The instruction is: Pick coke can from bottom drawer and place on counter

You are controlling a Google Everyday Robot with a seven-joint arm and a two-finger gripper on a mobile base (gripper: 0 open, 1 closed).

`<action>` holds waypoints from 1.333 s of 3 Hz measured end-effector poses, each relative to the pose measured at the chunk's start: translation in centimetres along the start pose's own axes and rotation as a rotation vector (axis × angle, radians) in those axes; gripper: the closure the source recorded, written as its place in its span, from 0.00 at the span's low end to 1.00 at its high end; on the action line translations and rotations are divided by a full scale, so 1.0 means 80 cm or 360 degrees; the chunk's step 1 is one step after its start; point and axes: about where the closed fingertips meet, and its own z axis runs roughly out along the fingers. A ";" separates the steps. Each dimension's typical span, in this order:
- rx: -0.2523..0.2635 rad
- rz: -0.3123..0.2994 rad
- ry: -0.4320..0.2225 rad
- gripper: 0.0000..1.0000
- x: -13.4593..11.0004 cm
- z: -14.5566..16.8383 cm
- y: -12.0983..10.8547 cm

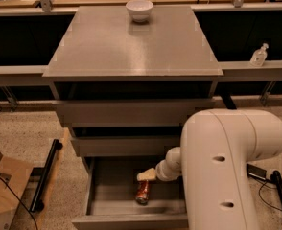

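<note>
The coke can (pixel 142 191) lies on its side in the open bottom drawer (pixel 131 220), near the middle of the drawer floor, with its red body and one silver end showing. My gripper (pixel 146 175) hangs inside the drawer just above the can's far end, close to it or touching it. My large white arm (pixel 222 171) fills the lower right and hides the drawer's right side. The grey counter (pixel 131 42) tops the cabinet above two shallower drawers.
A white bowl (pixel 139 9) stands at the counter's back edge. A clear bottle (pixel 259 55) sits on the ledge at right. A cardboard box (pixel 2 190) and a black bar (pixel 45 176) lie on the floor at left. Cables (pixel 280 195) run at right.
</note>
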 end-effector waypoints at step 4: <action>-0.0031 0.0268 0.0169 0.00 0.024 0.131 -0.005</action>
